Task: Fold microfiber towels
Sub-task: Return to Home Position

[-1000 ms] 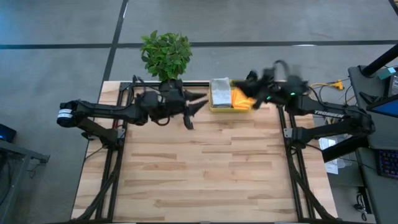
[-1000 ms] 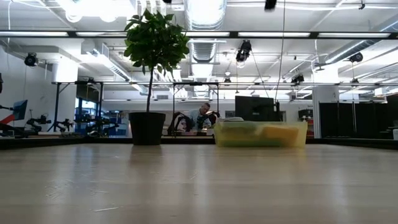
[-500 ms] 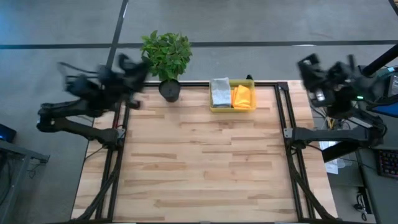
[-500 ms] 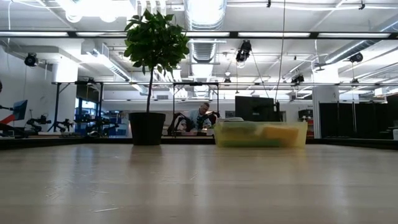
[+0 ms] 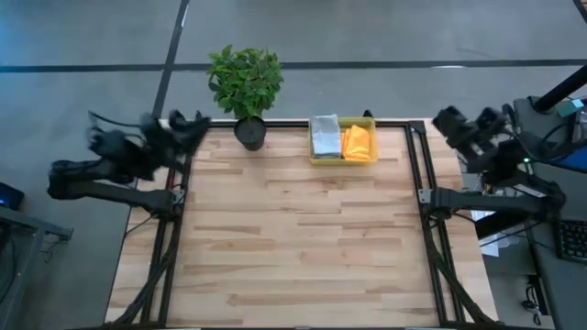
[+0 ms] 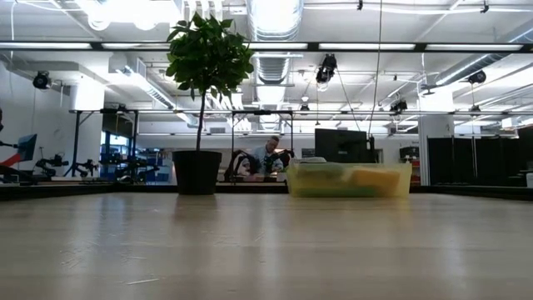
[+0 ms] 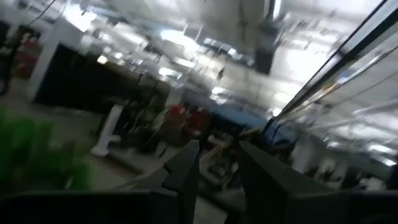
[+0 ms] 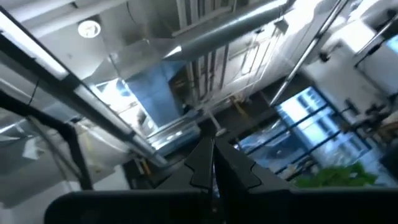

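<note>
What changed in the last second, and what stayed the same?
Both arms withdrew, empty, from the translucent yellow plastic bin: the left gripper to the table's far left corner, the right gripper to its far right corner. The bin, its folded towels and the green potted plant stayed put.

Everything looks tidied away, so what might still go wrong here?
The left gripper hangs fairly close to the potted plant; a careless swing might knock it over. The yellow bin sits right at the table's far edge, so a nudge could push it off.
</note>
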You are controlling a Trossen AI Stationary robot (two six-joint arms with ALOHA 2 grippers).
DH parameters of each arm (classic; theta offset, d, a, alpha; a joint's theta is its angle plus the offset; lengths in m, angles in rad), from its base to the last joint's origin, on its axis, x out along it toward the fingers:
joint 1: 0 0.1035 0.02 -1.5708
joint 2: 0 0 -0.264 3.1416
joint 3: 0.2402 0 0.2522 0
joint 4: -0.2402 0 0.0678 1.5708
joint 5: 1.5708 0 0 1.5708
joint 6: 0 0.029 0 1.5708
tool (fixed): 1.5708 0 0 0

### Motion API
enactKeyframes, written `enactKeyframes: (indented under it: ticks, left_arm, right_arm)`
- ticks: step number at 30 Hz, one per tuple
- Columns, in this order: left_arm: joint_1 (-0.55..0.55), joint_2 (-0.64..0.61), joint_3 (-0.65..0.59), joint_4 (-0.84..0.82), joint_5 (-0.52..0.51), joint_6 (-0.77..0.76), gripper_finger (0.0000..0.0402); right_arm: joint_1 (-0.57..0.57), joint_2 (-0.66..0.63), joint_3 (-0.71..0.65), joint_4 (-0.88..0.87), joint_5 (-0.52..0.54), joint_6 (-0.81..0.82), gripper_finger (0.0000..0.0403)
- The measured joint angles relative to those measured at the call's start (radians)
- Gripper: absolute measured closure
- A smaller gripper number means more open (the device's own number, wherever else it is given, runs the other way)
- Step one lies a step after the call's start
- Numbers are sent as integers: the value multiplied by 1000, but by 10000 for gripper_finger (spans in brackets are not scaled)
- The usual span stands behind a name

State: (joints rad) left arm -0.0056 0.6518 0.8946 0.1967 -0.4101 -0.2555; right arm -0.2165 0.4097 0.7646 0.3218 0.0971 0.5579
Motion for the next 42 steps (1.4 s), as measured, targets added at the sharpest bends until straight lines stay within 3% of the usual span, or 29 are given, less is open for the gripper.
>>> enactKeyframes:
  ticks: [4, 12, 16, 23, 28, 31, 33, 35, 39, 42]
  left_arm:
    - [-63, -76, -144, -4, -128, -77, 304]
    - [-192, -195, -363, 243, -298, -66, 304]
    - [-206, -248, -403, 232, -314, -45, 304]
    - [-207, -341, -465, 207, -328, -30, 304]
    - [-207, -447, -542, 204, -332, -29, 304]
    - [-207, -552, -581, 172, -339, -27, 304]
    - [-207, -627, -590, 103, -366, -34, 304]
    - [-206, -619, -594, 52, -391, -47, 304]
    - [-207, -606, -557, 8, -396, -58, 304]
    - [-208, -623, -568, -90, -384, -109, 304]
  right_arm:
    - [64, -47, -47, 33, 18, -1, 393]
    - [178, -173, -168, 40, 122, 34, 393]
    - [227, -146, -277, 131, 140, 104, 393]
    - [379, -61, -478, 507, 263, 56, 393]
    - [476, -215, -547, 603, 382, -157, 394]
    - [518, -388, -557, 437, 411, -238, 394]
    - [533, -408, -519, 328, 477, -265, 394]
    - [541, -406, -467, 184, 488, -268, 394]
    - [543, -408, -321, -345, 485, -61, 394]
    - [543, -409, -285, -400, 456, 0, 394]
